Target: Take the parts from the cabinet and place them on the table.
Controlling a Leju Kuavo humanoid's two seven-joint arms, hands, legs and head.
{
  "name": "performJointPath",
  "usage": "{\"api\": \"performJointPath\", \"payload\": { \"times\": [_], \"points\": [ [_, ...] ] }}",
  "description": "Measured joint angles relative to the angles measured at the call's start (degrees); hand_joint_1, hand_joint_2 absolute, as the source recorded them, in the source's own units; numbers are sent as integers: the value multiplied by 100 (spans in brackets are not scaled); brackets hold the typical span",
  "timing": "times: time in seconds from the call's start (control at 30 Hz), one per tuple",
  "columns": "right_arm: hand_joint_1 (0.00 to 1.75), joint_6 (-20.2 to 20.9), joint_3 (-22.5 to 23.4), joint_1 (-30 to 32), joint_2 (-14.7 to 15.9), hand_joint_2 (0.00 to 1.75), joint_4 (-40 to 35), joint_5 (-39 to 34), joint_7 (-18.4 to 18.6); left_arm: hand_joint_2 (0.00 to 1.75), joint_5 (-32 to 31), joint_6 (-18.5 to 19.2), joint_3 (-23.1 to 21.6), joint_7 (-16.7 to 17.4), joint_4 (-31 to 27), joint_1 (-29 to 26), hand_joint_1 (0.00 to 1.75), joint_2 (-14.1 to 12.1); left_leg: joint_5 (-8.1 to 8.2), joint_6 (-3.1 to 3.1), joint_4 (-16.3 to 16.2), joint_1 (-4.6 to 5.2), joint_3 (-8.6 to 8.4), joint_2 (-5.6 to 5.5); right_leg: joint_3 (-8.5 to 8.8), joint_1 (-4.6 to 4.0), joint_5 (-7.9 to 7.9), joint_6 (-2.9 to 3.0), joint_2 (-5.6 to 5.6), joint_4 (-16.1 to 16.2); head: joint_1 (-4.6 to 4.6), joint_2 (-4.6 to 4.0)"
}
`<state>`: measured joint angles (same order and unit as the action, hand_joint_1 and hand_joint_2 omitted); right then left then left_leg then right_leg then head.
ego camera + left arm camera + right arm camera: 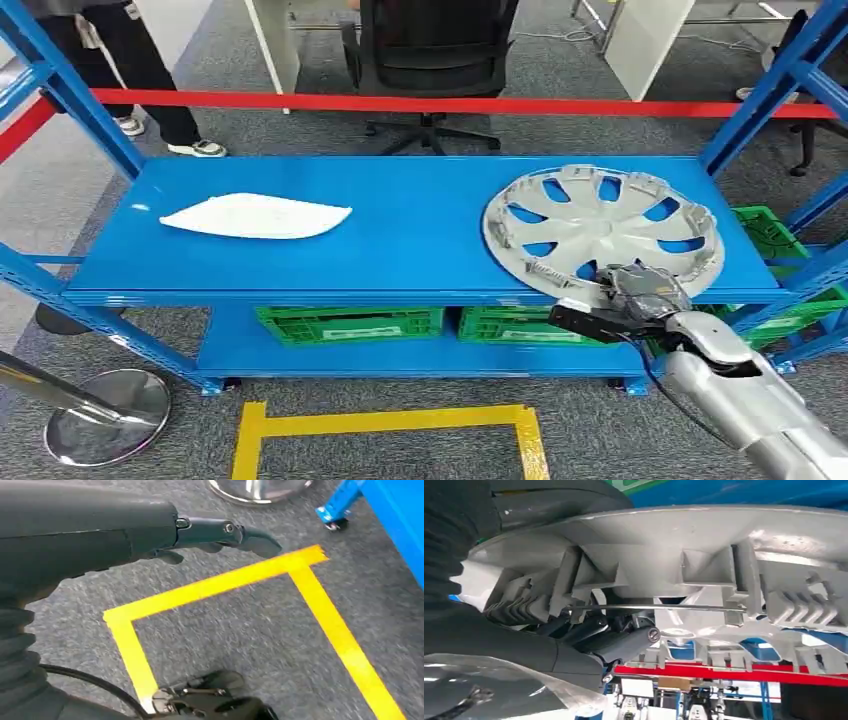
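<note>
Blue metal shelving rack (400,225) fills the middle of the head view, top shelf facing the camera. Round silver-grey plastic hubcap with spoke cut-outs (602,232) lies flat at the right of that shelf, its near rim overhanging the front edge. Right hand (622,302) comes in from the lower right on a silver arm (760,410) and grips the hubcap's near rim; in the right wrist view dark fingers (616,639) are curled over the ribbed upper face of the hubcap (704,580), thumb cover on the other face, so it is clamped on the rim. White flat leaf-shaped plastic part (255,216) lies at the left of the same shelf, well apart from the hubcap. Green plastic crates (350,324) sit on the lower shelf. Left hand (150,535) hangs over grey carpet, fingers apart and holding nothing, above yellow floor tape (220,582). Red barrier tape (440,104) runs across the upper frame behind the rack, black office chair (430,50) beyond it. A person's legs (150,100) at upper left, chrome stanchion base (108,415) at lower left.
</note>
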<state>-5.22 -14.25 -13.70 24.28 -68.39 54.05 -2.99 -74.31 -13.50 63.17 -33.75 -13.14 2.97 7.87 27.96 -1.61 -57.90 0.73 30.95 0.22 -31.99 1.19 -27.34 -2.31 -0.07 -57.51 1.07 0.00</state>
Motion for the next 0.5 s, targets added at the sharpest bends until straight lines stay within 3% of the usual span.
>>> {"api": "performJointPath", "payload": {
  "times": [0.27,0.5],
  "points": [
    [175,24,-127,12,9,175,-338,-15,-85,175,319,-392,229,37,0,38,0,-35,0,0,0,0,1,0,-2,0,0,0,1,0,0,0],
    [175,-66,-280,-162,105,175,-886,-39,-258,175,299,-427,297,57,0,68,0,-24,0,0,0,0,5,0,-4,0,0,0,0,-2,0,0]
  ]
}}
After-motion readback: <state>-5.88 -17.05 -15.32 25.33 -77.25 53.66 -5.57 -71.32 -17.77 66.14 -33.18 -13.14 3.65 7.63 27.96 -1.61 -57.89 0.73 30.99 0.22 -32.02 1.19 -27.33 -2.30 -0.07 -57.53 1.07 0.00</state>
